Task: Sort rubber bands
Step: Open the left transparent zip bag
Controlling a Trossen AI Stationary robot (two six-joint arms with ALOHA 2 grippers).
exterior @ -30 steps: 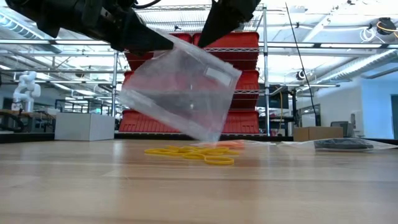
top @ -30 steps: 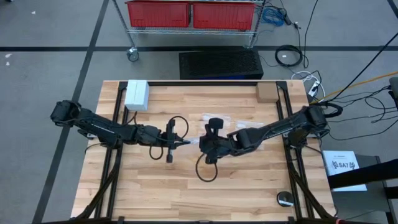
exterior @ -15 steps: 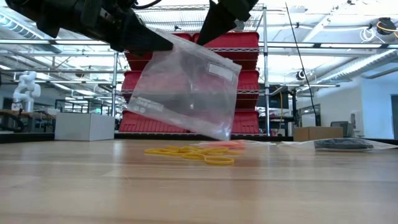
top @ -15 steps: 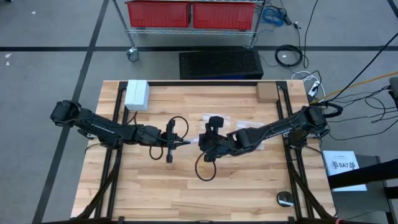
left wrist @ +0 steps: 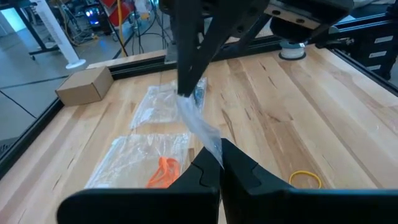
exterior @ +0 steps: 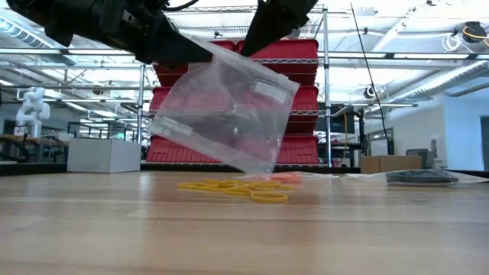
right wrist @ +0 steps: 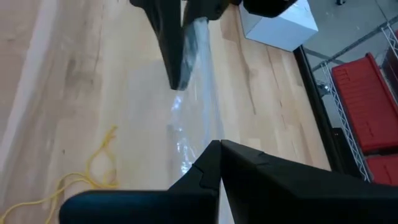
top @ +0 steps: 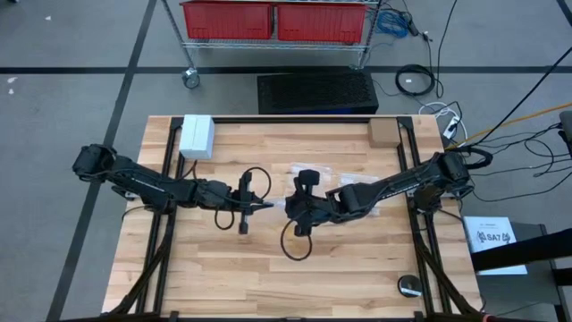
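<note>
Right tool (right wrist: 219,147) closed on clear plastic bag (right wrist: 189,118), left tool (right wrist: 178,79) gripping its far edge, yellow rubber bands (right wrist: 93,168) on table (right wrist: 81,74)

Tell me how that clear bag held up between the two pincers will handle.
The clear plastic bag hangs creased and slanted between the left pincer and the right pincer, so it is probably floppy. Two edge pinches carry it, so it is likely very light. Its glossy film may slip.

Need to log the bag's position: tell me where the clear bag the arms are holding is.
The clear bag hangs above the table's middle, pinched between the left gripper and right gripper, just over the yellow rubber bands.
</note>
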